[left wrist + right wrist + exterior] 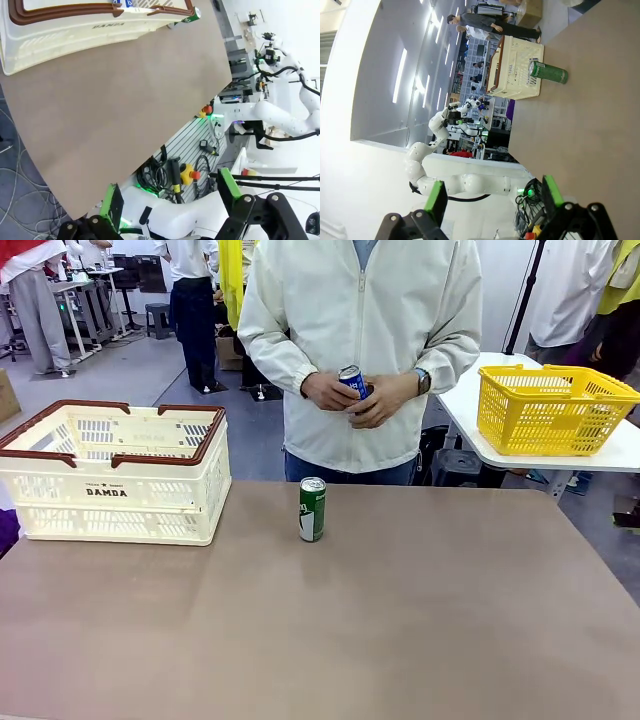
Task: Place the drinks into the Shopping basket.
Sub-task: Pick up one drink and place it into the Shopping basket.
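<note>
the bench [420, 620] carries the cream damda shopping basket [115, 475] at its 10 o'clock corner. the left pincer [170, 194] and right pincer [493, 196] stand fully spread, gripping nothing. the green can [312, 509] stands upright toward 12 o'clock, at 3 o'clock from the basket. the blue can [351, 381] sits in the person's hands [372, 400] beyond the far edge. i judge no drink is placed yet; the next move calls for reaching to the green can.
</note>
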